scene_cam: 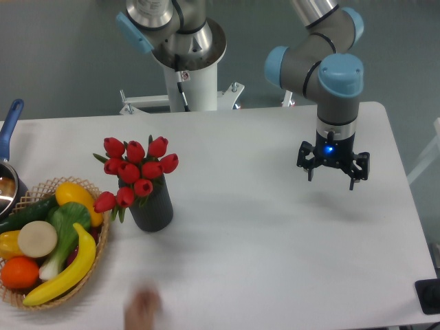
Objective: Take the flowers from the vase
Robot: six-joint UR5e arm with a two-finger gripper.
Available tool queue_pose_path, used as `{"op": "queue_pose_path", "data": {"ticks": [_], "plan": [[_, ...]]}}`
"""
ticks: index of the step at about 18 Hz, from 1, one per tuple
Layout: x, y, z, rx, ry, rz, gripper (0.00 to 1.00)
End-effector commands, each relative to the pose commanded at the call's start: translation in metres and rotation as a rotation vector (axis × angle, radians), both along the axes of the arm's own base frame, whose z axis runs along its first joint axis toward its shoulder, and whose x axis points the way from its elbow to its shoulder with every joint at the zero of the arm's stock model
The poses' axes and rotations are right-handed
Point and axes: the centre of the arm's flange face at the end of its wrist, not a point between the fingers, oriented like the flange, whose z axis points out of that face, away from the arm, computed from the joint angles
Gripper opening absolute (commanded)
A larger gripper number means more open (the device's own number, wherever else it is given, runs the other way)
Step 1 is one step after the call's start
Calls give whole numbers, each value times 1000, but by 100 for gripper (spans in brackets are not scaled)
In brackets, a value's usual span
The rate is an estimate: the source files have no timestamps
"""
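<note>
- The bunch of red tulip buds with green leaves (135,172) is held upright in the dark grey matte cylindrical vase (152,210), on the left of the white worktop (275,247)
- The black two-finger gripper (333,180) is seen well apart to the right, fingers spread and empty
- A woven wicker basket (103,240) of fruit is placed just beside the vase

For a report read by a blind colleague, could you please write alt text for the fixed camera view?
A robot arm's gripper, fingers spread open and empty, hovers over the right side of a white table, far from the red flowers standing in a dark vase at left. A wicker basket of fruit and vegetables sits beside the vase.
</note>
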Motion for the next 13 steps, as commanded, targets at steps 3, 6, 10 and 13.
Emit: {"op": "queue_pose_path", "data": {"ticks": [3, 6, 10, 13], "plan": [[0, 0, 1, 2, 1, -2, 100], [2, 1, 2, 11, 4, -7, 100], [39, 20, 21, 118, -12, -68, 100], [60, 38, 45, 301, -49, -142, 100]]}}
